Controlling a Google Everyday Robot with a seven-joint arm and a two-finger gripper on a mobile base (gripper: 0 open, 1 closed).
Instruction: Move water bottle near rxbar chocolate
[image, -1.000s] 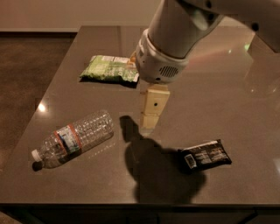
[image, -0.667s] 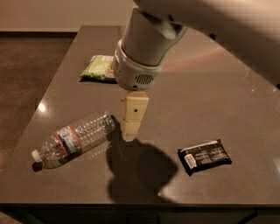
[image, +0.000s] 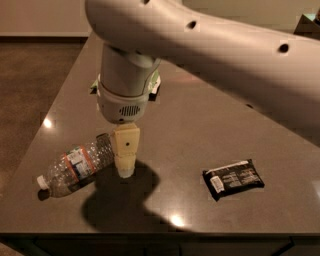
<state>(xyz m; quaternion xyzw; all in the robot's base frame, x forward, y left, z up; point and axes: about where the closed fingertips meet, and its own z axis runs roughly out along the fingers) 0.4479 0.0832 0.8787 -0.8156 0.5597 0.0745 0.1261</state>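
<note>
One cream gripper (image: 125, 171) hangs beside ribbed clear water bottle (image: 76, 167).

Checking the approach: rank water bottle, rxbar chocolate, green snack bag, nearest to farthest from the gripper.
The gripper hangs left of centre.
1. water bottle, just left of it.
2. rxbar chocolate, right.
3. snack bag, farther back, behind the arm.
</note>
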